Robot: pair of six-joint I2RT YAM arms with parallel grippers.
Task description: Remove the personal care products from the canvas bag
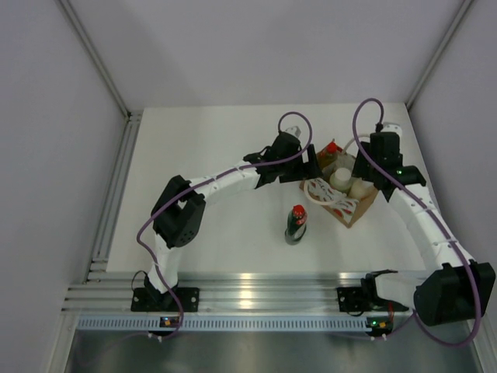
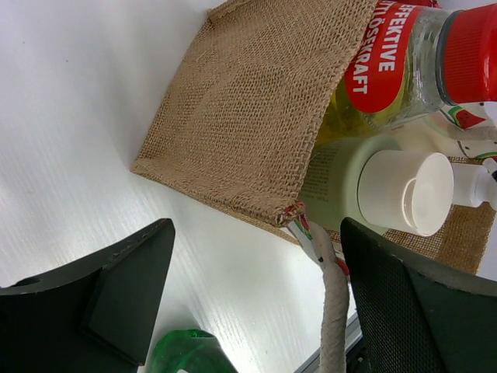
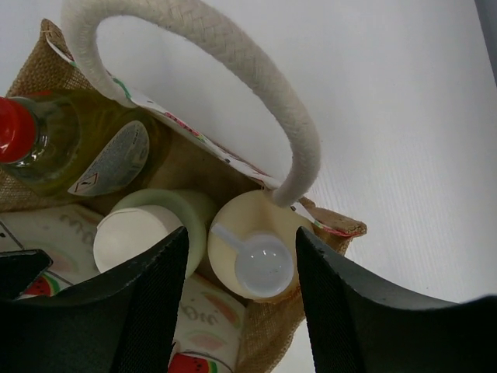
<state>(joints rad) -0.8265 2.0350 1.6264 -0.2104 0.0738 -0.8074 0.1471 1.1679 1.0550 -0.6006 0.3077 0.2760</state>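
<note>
White table (image 1: pixel 217 155), pale walls (image 1: pixel 46 155): left gripper (image 2: pixel 256 264) wide, empty; right gripper (image 3: pixel 242 250) straddles cream bottle (image 3: pixel 237 217), grip unclear.

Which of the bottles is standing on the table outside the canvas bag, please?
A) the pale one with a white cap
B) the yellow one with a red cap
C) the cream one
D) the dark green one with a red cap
D: the dark green bottle stands alone on the table, apart from the canvas bag.
</note>
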